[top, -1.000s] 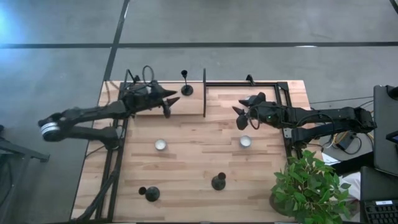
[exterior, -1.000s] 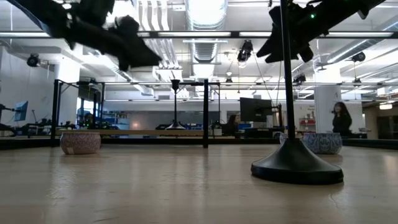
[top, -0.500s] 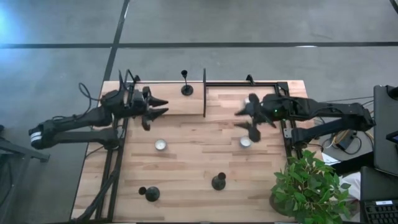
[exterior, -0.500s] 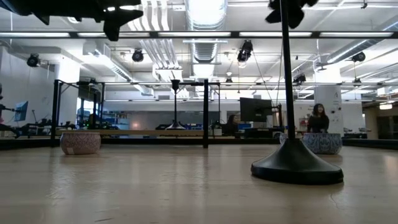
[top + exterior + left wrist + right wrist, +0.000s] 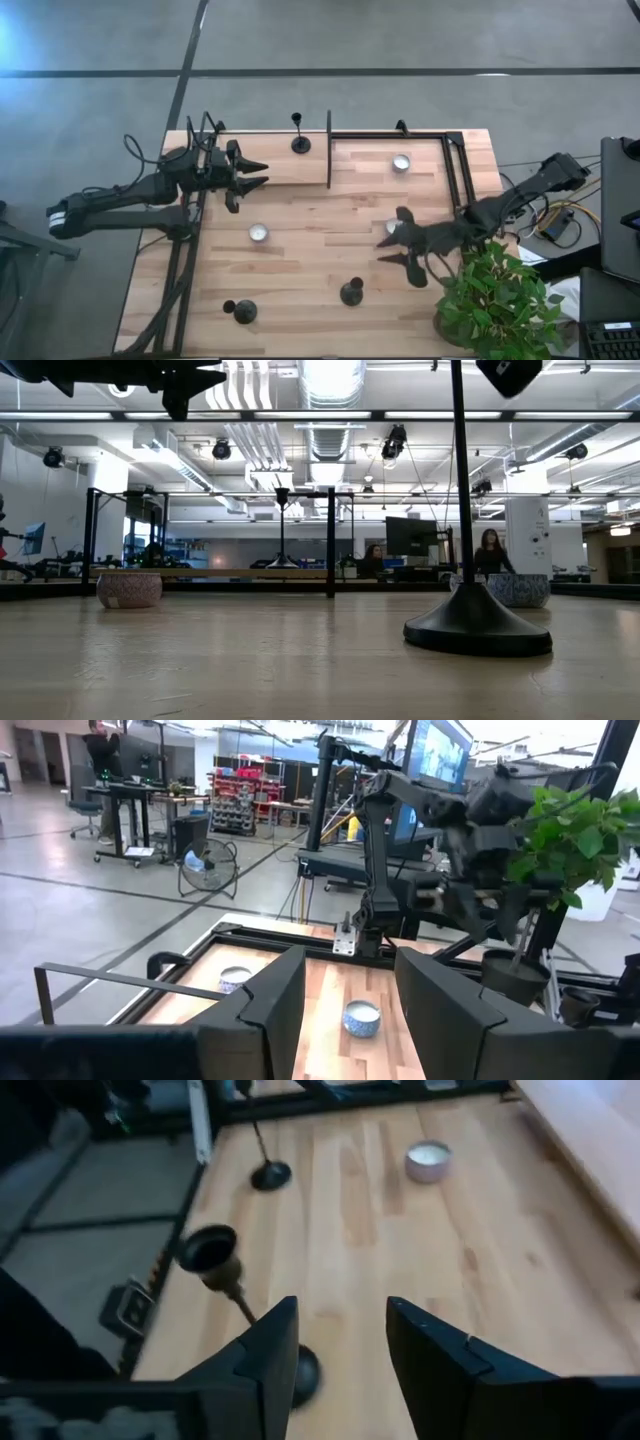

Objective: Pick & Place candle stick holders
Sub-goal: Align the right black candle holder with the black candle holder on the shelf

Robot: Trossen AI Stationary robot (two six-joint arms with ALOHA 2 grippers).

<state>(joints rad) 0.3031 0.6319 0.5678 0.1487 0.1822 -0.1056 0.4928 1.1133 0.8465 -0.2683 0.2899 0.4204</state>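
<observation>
Three black candle stick holders stand upright on their round bases: one at the far middle [image 5: 300,141], one near the middle of the near edge [image 5: 351,292], one at the near left [image 5: 240,311]. My right gripper [image 5: 386,252] is open and empty, hovering to the right of the near middle holder [image 5: 225,1270], which rises ahead of its fingers in the right wrist view. My left gripper [image 5: 262,172] is open and empty above the table's far left. In the low view the near middle holder's base [image 5: 478,630] stands close by.
Three candles in patterned pink or blue bowls lie on the table: one at the middle left [image 5: 258,233], one partly under my right gripper [image 5: 393,228], one inside the black frame [image 5: 401,161]. The frame [image 5: 460,180] and its post [image 5: 328,150] stand at the far right. A potted plant [image 5: 495,295] fills the near right corner.
My right gripper has swung from the black frame toward the table's near edge, staying above the table. A candle now shows inside the frame where the gripper was. My left gripper has drawn back a little toward the table's left edge and then kept still.
</observation>
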